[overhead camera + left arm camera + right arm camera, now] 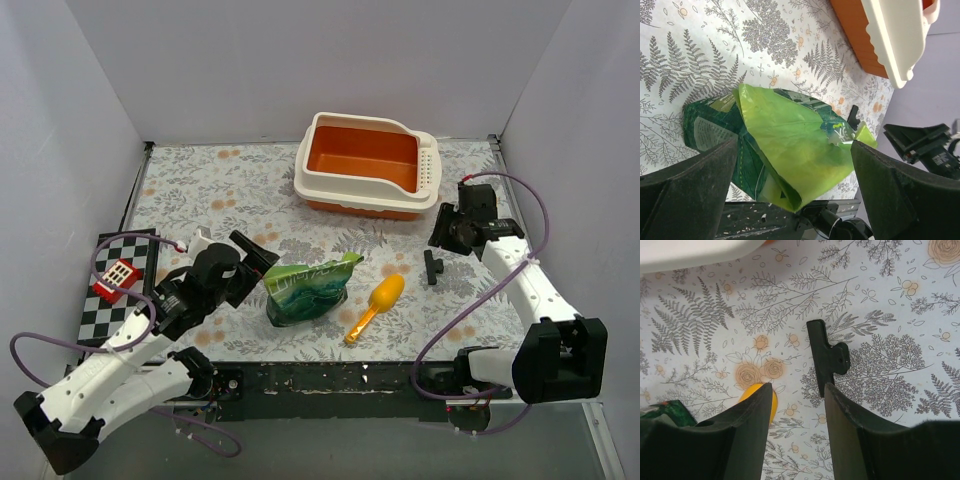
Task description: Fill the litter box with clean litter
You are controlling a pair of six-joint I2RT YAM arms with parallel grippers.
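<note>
The litter box [330,185] stands at the back centre-right; its orange inside shows no clean litter. Its white rim also shows in the left wrist view [890,45] and the right wrist view [690,252]. A crinkly green bag [310,290] lies at the front centre. My left gripper [262,262] is open just left of the bag. In the left wrist view the bag [785,140] fills the space ahead between the wide-open fingers [685,195]. My right gripper [440,234] is open and empty above the table. No litter heap is in view.
A yellow-orange scoop [378,303] lies right of the bag and peeks out in the right wrist view [771,402]. A black clip [432,266] lies just ahead of my right gripper [797,386]. A checkered mat with a red block [115,275] is at the left.
</note>
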